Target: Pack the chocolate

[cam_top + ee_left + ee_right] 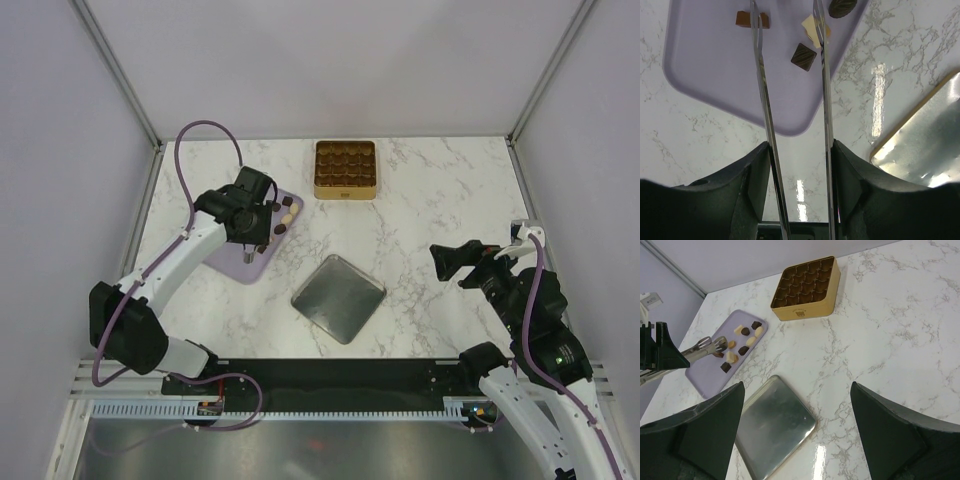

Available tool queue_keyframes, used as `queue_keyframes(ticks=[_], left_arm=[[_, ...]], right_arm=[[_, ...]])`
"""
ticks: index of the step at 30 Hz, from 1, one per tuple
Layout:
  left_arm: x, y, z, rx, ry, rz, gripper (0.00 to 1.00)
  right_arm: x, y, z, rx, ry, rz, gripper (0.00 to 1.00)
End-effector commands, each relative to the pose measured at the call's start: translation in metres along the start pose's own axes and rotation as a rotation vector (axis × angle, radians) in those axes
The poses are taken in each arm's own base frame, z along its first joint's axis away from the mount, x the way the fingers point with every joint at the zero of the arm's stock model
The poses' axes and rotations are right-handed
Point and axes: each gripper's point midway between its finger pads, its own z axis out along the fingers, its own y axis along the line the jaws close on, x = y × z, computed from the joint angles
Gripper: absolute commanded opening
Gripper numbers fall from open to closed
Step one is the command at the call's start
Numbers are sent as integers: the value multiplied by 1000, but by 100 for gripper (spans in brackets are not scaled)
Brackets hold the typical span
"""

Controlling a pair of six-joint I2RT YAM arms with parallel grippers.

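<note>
Progress looks like basically zero: you've got all the visible chocolate [743,350] lying on the lilac board [715,75] at the left, gold tin [805,312] far back looks unfilled, left end effector [785,15] part-spread over the pieces pinching nothing, right end effector [796,435] wide apart and empty.

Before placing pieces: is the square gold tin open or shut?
Open. The square gold tin shows its grid compartments uncovered, nothing lying over them.

The table [450,200] is white marble veined grey. The board [715,70] on the left is lilac, its chocolate [803,56] mostly dark brown, some tan or cream. The far tin [805,312] is gold with a dark grid; the metal lid [338,298] silver.
</note>
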Motion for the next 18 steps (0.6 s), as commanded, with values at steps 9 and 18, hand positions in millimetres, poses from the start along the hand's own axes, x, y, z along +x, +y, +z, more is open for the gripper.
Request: queue_keyframes(ticks=[9,18], left_arm=[[14,-32,-11,207,10,-53,52],[13,-30,-11,202,-3,-61,52]], right_arm=[[-8,8,0,-39,-29,9,95],[-11,10,-5,-47,-41,12,95]])
